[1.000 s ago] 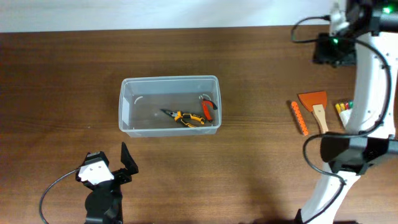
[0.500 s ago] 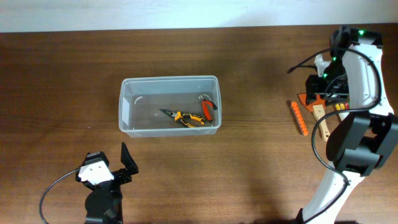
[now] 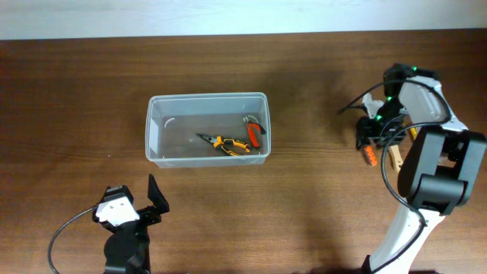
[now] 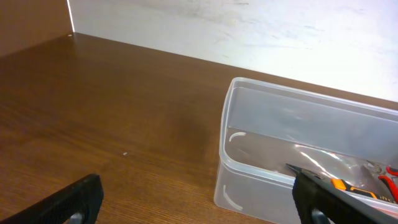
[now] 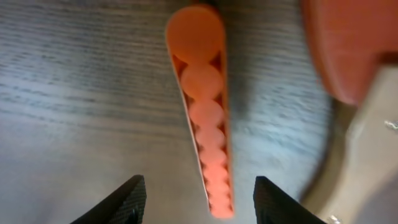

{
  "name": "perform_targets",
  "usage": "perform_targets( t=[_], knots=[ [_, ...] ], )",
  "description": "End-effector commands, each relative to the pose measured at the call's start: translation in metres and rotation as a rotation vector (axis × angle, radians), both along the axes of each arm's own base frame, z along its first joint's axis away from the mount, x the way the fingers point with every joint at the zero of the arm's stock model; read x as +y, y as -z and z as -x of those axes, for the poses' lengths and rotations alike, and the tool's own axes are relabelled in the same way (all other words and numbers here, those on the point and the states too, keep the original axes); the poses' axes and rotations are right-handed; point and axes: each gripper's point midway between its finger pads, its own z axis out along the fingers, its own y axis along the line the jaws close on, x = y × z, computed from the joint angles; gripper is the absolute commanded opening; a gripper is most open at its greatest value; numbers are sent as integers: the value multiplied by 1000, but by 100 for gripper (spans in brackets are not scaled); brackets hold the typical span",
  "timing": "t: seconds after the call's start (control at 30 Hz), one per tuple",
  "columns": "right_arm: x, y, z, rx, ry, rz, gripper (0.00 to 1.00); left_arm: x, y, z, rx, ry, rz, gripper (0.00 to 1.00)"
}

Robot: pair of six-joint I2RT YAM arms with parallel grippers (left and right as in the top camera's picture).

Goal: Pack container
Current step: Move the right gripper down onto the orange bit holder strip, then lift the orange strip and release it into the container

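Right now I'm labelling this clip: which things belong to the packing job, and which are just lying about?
Job: container, pliers and red-handled tool inside it, orange stick beneath the right gripper, jaws open.
Lying about: orange scraper with wooden handle beside the stick, untouched.

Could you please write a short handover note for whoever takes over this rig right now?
Left tool: open, holding nothing, low over the table in front of the container.
Right tool: open, fingers either side of the orange stick on the table, not closed on it.
Done: pliers and a red-handled item lie in the container.
Left: grasp and pack the stick, then likely the scraper beside it.
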Motion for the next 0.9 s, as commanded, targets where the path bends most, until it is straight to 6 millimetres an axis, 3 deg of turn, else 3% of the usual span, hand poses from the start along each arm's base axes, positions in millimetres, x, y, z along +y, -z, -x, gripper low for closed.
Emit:
perform_targets(
  t=[0.0, 0.13, 0.2, 0.33, 0.47, 0.53, 0.6, 0.73, 0.8, 0.87],
  knots=[
    [8, 10, 8, 10, -15, -21, 56, 0, 1, 0, 2, 1, -9, 99],
    [8, 21, 12, 8, -14, -20, 56, 0, 1, 0, 2, 1, -9, 99],
    [7, 24, 10, -1, -14, -16, 45, 0, 1, 0, 2, 1, -9, 99],
    [6, 24, 8, -12, -14, -11, 15, 0, 1, 0, 2, 1, -9, 99],
    [5, 22, 5, -17, -12, -6, 5, 0, 1, 0, 2, 1, -9, 99],
    [3, 12, -7, -48, 8, 4, 4, 0, 1, 0, 2, 1, -9, 99],
    [1, -14, -30, -107, 25, 18, 4, 0, 1, 0, 2, 1, -9, 99],
    [18, -93, -82, -291, -27, 33, 4, 0, 1, 0, 2, 1, -9, 99],
    [43, -144, -106, -420, -87, 40, 4, 0, 1, 0, 2, 1, -9, 99],
    [82, -192, -120, -546, -169, 32, 4, 0, 1, 0, 2, 1, -9, 99]
  ],
)
